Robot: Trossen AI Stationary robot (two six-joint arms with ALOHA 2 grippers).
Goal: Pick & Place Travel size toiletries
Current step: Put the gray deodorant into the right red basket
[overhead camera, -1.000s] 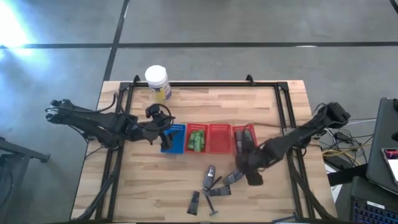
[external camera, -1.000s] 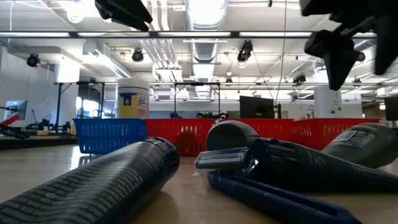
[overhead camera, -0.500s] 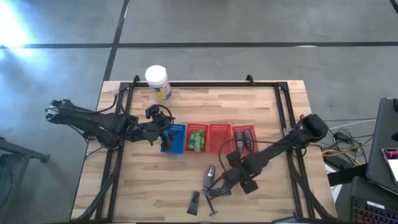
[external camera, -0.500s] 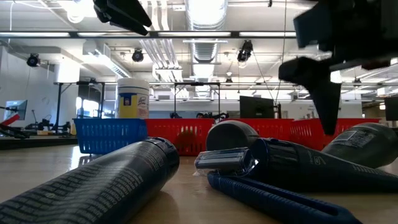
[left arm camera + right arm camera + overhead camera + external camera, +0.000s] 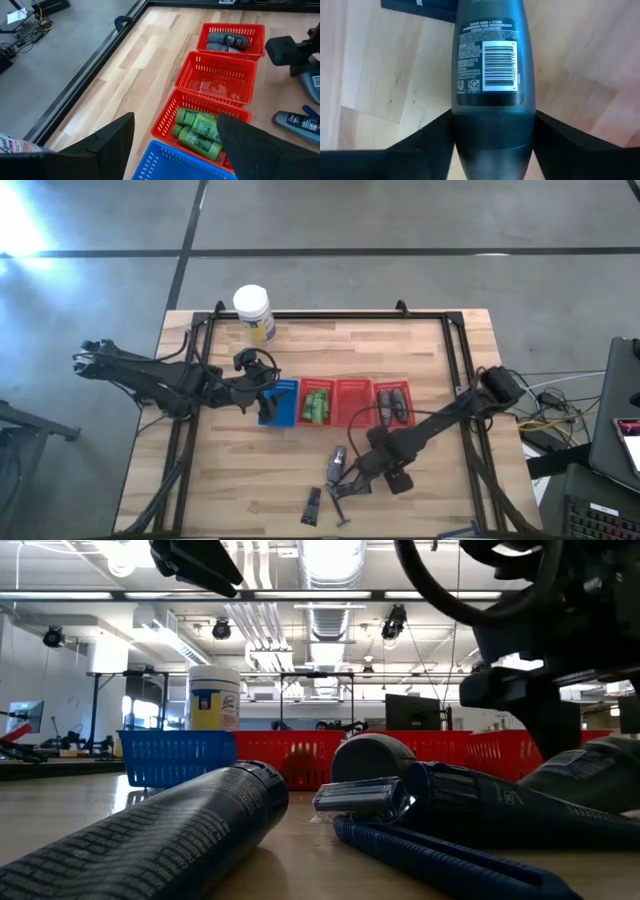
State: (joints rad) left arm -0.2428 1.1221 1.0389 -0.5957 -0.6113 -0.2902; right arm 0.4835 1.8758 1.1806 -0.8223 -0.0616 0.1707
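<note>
My right gripper [image 5: 375, 467] [image 5: 493, 125] [image 5: 530, 705] is open and low over a grey tube [image 5: 492, 60] [image 5: 590, 765] that lies flat on the table, with one finger on each side of its dark cap end. More loose items lie beside it: another grey tube [image 5: 338, 463] and thin black pieces [image 5: 313, 505]. Green bottles [image 5: 317, 405] [image 5: 197, 132] fill one red basket, and grey tubes [image 5: 230, 40] lie in the rightmost red basket [image 5: 393, 402]. My left gripper [image 5: 262, 395] [image 5: 175, 117] hovers open and empty by the blue basket [image 5: 283, 402]. My right gripper comes from above, pointing down, and straddles the grey tube's dark cap end [image 5: 492, 145]. No gap shows between the fingers [image 5: 430, 140] and the tube, but whether they touch it I cannot tell. The tube lies flat on the table.
A white jar with a yellow label [image 5: 252, 310] [image 5: 214, 698] stands at the table's far edge. One blue and three red baskets sit in a row mid-table; the middle red basket [image 5: 352, 402] holds no coloured item. A razor [image 5: 400, 802] lies near the loose tubes. Black frame rails border the table.
My right gripper has moved from beside the rightmost red basket toward the table's near-left and come down over the loose grey tube, which now sits between its fingers. The tube has not moved. My left arm has kept still.
</note>
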